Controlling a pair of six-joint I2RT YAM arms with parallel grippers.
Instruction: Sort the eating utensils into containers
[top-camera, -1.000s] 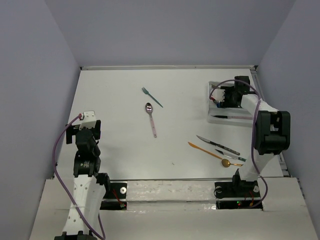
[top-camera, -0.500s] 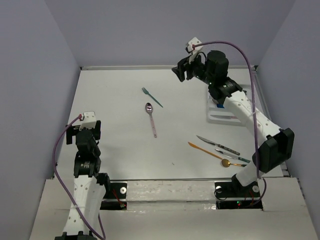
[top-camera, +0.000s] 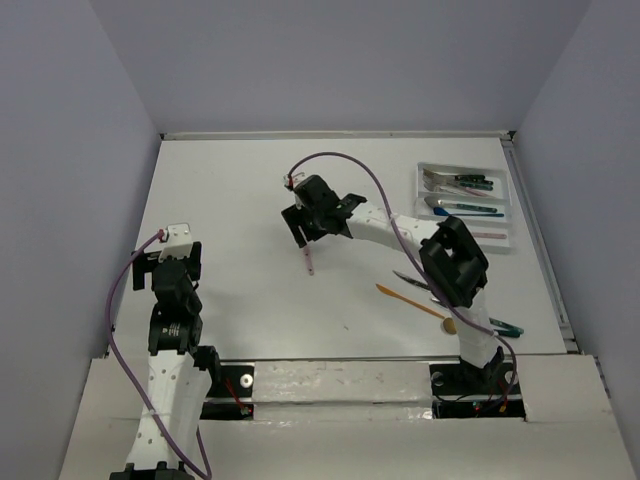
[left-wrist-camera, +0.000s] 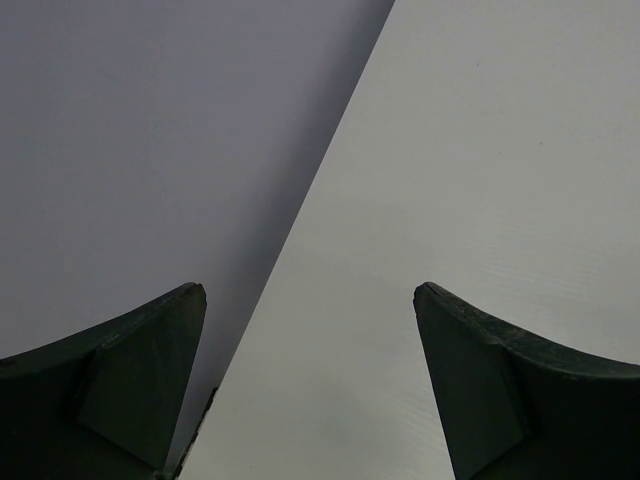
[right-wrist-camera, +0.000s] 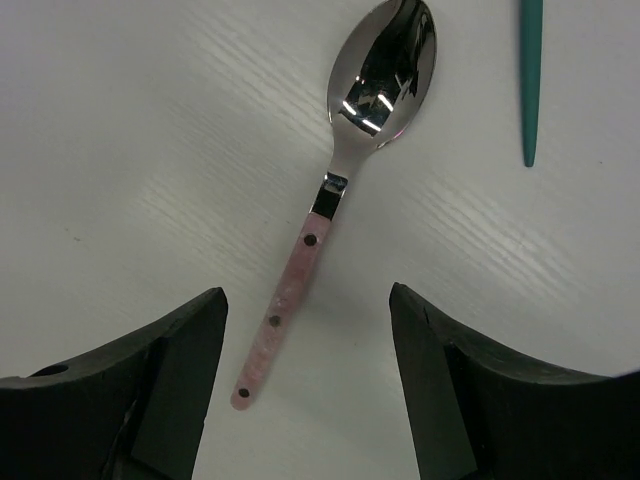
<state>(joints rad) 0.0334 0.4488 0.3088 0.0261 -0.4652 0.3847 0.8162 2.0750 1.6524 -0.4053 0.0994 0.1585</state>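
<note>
My right gripper (top-camera: 304, 230) hangs open above the pink-handled spoon (right-wrist-camera: 326, 214). The spoon lies flat on the table, its handle (right-wrist-camera: 283, 313) between my open fingers and nearer the left one. In the top view only the pink handle end (top-camera: 309, 263) shows below the gripper. A teal handle tip (right-wrist-camera: 529, 90) lies just right of the spoon's bowl. The white tray (top-camera: 417, 205) at the back right holds several utensils in its compartments. My left gripper (left-wrist-camera: 310, 292) is open and empty at the table's left edge.
An orange utensil (top-camera: 408, 300), a black-handled knife (top-camera: 408, 279), a gold spoon (top-camera: 450, 326) and a teal-handled piece (top-camera: 506, 326) lie near the right arm's base, partly under the arm. Grey walls enclose the table on three sides.
The right arm swung from the tray at the back right, up and across, and now sits low over the pink spoon at mid-table, its jaws a little wider. The left arm has not moved.
</note>
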